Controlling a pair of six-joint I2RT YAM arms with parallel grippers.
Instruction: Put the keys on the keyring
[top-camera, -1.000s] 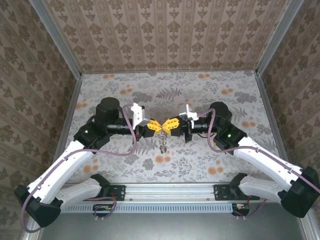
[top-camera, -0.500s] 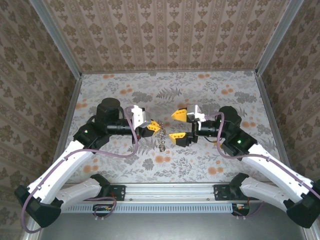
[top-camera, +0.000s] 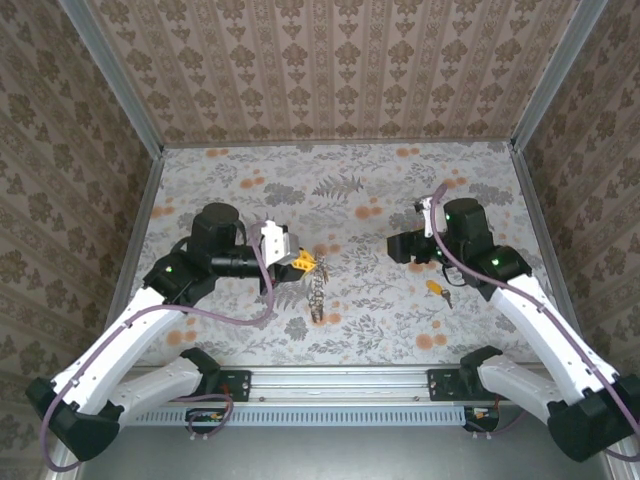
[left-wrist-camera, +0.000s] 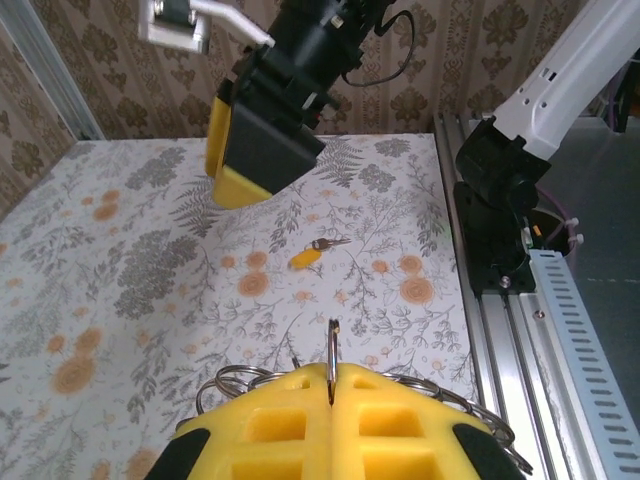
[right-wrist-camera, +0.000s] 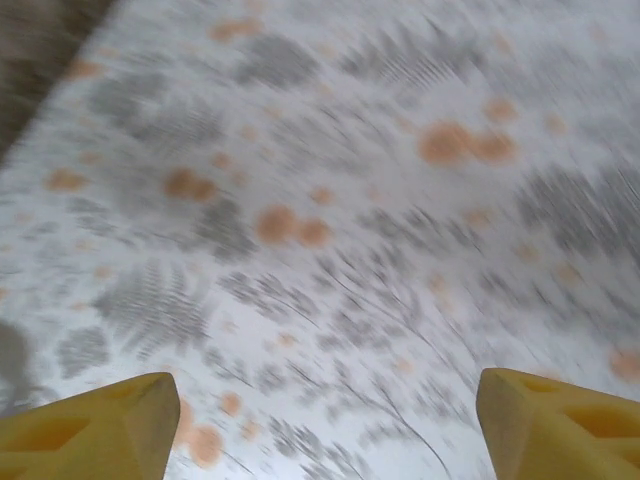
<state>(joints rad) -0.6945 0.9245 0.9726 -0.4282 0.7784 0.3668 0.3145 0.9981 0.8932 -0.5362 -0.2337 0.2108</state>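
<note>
Left gripper (left-wrist-camera: 330, 405) clamped on keyring (left-wrist-camera: 331, 345), loops dangling. Right gripper (right-wrist-camera: 320, 400) open, empty. Key (top-camera: 435, 288) flat on table (top-camera: 250, 200): tiny, may skid from wide jaws at pickup.

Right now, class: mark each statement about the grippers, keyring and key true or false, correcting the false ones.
1. The left gripper is shut on the chain-like grey metal keyring. True.
2. The right gripper holds the small key with the yellow-orange plastic head. False: its fingers stand apart, empty.
3. The key lies on the floral-patterned table. True.
4. The key is threaded on the keyring. False: it lies apart from it.
</note>
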